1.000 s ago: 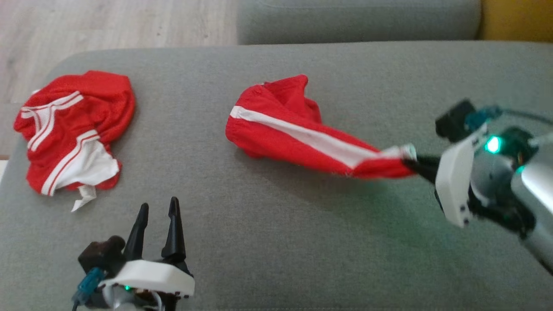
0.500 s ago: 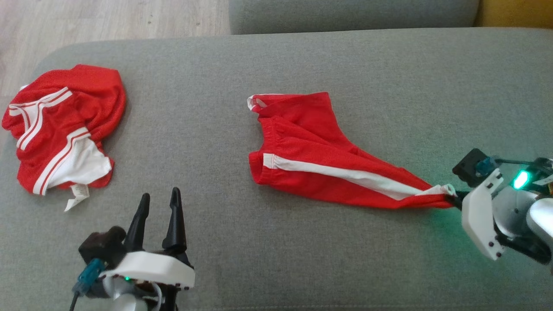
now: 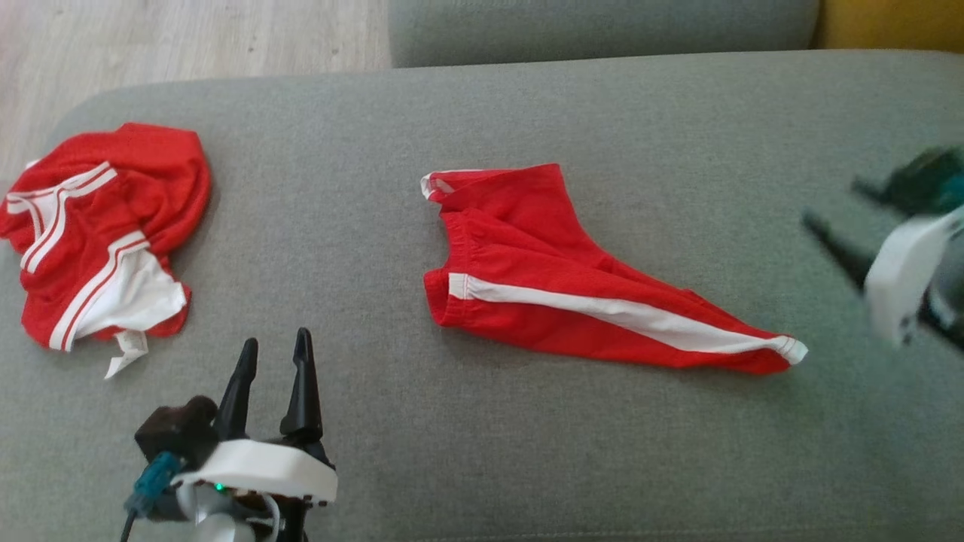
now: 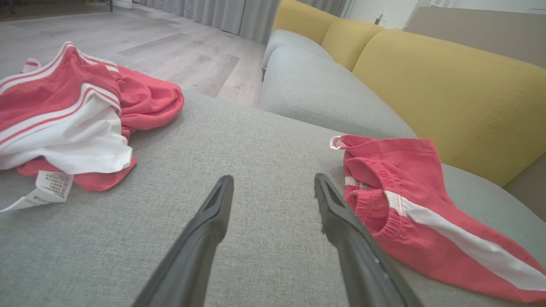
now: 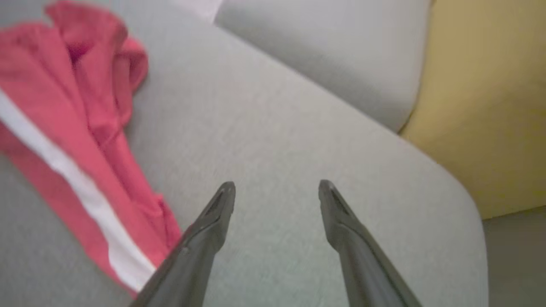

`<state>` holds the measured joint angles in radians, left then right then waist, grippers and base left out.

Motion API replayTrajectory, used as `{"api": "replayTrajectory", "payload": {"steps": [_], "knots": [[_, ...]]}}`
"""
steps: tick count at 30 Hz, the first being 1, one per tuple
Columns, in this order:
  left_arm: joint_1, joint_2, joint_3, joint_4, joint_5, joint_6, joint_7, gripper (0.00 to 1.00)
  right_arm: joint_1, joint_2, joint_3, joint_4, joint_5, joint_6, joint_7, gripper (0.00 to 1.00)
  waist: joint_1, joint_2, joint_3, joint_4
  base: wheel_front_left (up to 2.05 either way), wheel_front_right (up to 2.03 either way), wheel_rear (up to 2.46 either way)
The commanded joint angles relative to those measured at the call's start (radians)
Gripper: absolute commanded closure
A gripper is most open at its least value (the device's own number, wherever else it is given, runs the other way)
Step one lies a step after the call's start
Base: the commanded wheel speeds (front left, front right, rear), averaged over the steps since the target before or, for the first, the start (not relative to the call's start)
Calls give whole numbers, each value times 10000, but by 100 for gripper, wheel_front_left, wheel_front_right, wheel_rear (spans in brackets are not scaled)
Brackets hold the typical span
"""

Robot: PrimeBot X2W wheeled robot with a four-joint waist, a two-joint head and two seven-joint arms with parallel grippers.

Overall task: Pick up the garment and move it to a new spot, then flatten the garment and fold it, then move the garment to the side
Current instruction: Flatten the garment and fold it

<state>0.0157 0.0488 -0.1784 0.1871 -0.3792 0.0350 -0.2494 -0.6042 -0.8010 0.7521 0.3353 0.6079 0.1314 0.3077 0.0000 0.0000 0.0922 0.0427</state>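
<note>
Head view has the red shorts lying mid-cushion on the grey sofa seat. Their long axis slants from the waistband at centre-left to a narrow hem tip pointing lower right, with bare cushion all round. The right gripper, blurred, hangs clear of that tip, fingers spread and empty. The left gripper hovers near the front edge, also spread and empty. A crumpled red-and-white garment sits at the cushion's left edge.

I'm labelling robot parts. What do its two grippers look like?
The left gripper has two long, black, tapering fingers on a white shell, with a green light, a dark block and a teal cable plug. The right gripper has matching dark fingers; its white shell looks blurred.
</note>
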Motion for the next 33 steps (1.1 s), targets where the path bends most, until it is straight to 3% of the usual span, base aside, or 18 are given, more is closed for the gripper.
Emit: {"api": "replayTrajectory", "payload": {"steps": [1,7,14,17,21,28,33], "knots": [[-238,14,393,-323,118,29,-124,0,-76,-69,-491,-238,-25,-7,-289,0,0,0,-63,-62,0,0,0],[-93,14,435,-392,139,68,-124,0,926,1346,-3677,-868,-927,-7,-1403,0,0,0,-202,-301,0,0,0],[-84,14,374,-438,162,26,-124,0,3436,4334,-6808,-2157,-3176,-7,-1713,0,0,0,-92,-466,0,0,0],[-134,14,365,-438,186,6,-124,0,4408,5511,-7371,-2573,-3906,-7,-2022,0,0,0,-4,-517,0,0,0],[-176,14,351,-378,252,-42,-124,0,5360,6473,-7577,-2575,-4643,-7,-2928,0,0,0,5,-568,0,0,0],[-143,14,371,-263,369,-108,-124,0,6210,7154,-7803,-1553,-4941,-7,-4698,0,0,0,-118,-537,0,0,0],[-169,14,302,-248,393,-109,-124,0,6165,7407,-8188,-611,-5019,-7,-5182,0,0,0,-127,-490,0,0,0]]}}
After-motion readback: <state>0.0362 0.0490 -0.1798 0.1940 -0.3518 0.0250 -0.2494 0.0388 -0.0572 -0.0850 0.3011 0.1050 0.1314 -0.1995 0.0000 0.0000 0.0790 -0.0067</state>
